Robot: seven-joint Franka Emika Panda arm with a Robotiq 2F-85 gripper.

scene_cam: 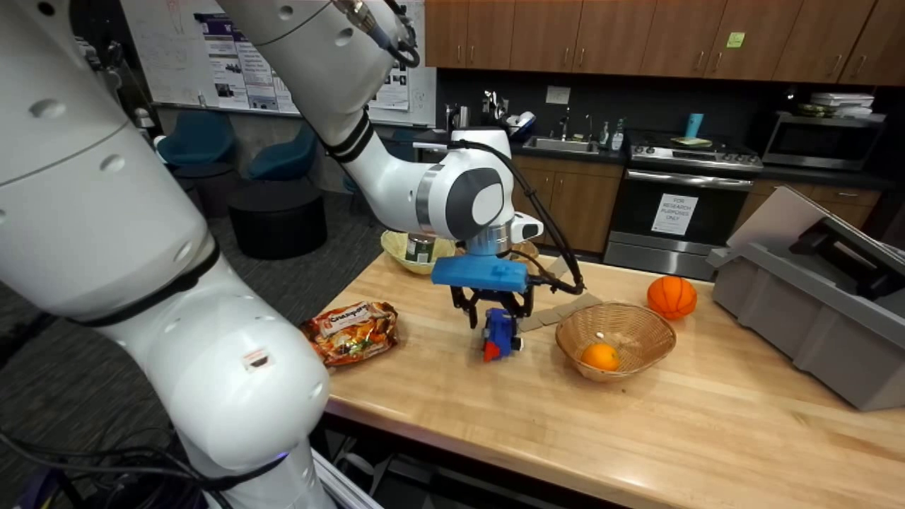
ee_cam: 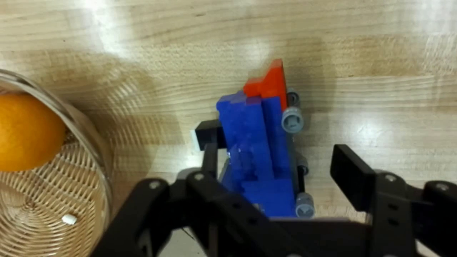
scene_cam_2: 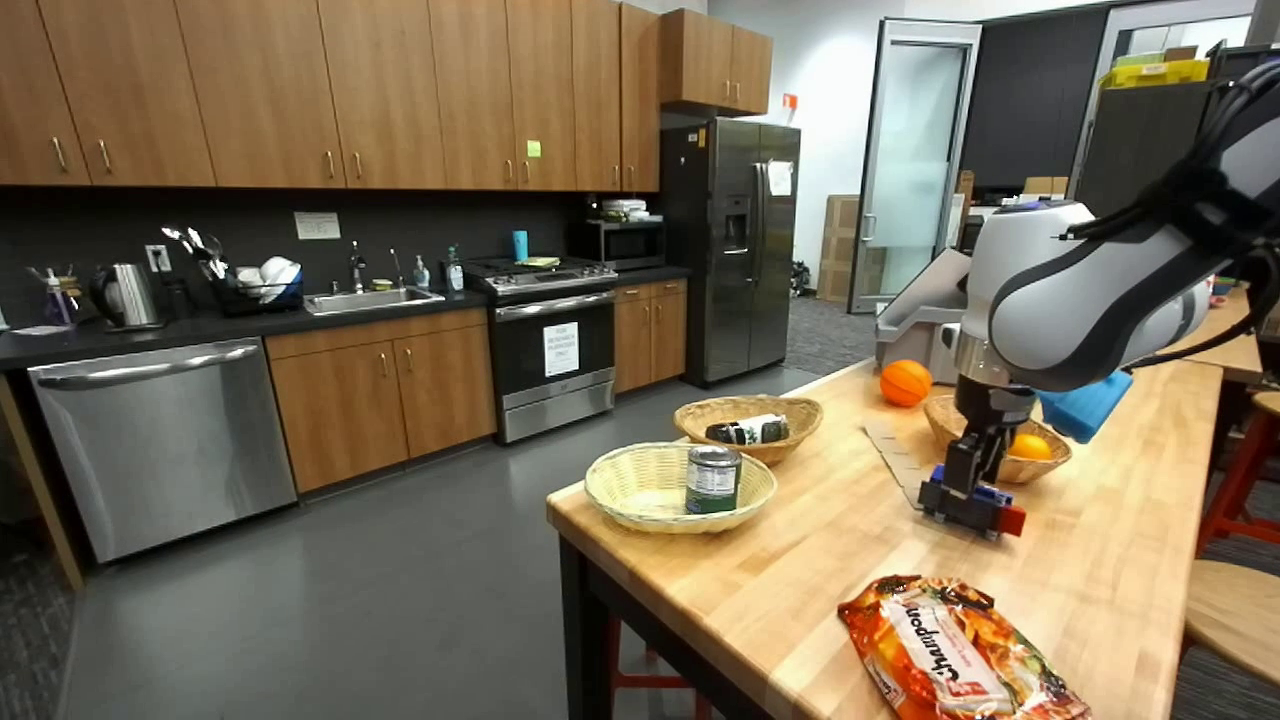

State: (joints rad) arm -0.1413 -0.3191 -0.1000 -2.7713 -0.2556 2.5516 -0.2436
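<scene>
A toy built of blue pieces (ee_cam: 250, 142), with a red tip, grey wheel-like knobs and a black block at one side, rests on the wooden table. My gripper (ee_cam: 276, 157) points down over it, jaws apart on either side. In the wrist view the left finger stands close to the toy's side; whether it touches cannot be told. A plain gap separates the right finger (ee_cam: 351, 175) from the toy. Both exterior views show the gripper (scene_cam: 496, 322) low around the blue toy (scene_cam_2: 965, 500). The toy's rear end is hidden under the gripper body.
Beside the toy stands a wicker basket (scene_cam: 633, 329) with an orange (scene_cam: 601, 357) inside. A small orange basketball (scene_cam: 672, 297) and grey bin (scene_cam: 799, 346) lie beyond. Elsewhere are flat cardboard (scene_cam: 558, 313), a noodle packet (scene_cam_2: 950, 650), a pale basket (scene_cam_2: 630, 490) holding a can (scene_cam_2: 713, 480), and another basket (scene_cam_2: 700, 415).
</scene>
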